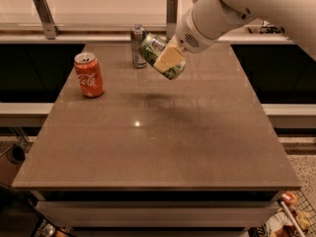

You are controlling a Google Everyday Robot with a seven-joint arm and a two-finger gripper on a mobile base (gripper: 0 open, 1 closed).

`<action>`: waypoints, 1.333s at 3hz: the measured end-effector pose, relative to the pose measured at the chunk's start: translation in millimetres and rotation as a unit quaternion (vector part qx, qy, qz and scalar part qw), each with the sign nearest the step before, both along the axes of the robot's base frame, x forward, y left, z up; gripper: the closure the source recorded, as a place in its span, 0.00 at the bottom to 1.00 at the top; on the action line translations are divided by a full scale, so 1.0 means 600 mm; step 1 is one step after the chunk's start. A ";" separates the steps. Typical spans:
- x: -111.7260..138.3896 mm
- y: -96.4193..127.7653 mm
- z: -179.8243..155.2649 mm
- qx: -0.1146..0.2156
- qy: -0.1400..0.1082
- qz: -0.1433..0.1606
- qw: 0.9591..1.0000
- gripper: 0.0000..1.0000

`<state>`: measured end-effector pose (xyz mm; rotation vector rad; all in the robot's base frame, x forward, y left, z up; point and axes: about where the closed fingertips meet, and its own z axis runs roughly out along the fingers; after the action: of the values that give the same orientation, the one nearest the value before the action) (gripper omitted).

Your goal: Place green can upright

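- I am watching the gripper (168, 59) clamping the green can (151, 45) in mid-air above the table's (197, 147) far half, near the slim silver can (138, 47).
- Its long axis is slanting, upper end leaning left; I am judging it needs rotating vertical before lowering.

High front view, pincer (168, 61) holding can (152, 47) aloft

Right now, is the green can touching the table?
Apart. The camera view shows the gripper holding the green can tilted in the air above the table's far half, with a shadow on the bare tabletop below it.
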<state>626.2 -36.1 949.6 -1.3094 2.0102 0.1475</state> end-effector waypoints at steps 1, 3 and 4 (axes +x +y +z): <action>0.001 0.008 -0.002 0.038 -0.015 0.014 0.999 1.00; 0.002 0.023 -0.006 0.104 -0.043 0.031 0.993 1.00; 0.013 0.029 -0.025 0.137 -0.047 0.039 0.989 1.00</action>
<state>634.0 -18.8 934.8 -1.1971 1.7872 0.3772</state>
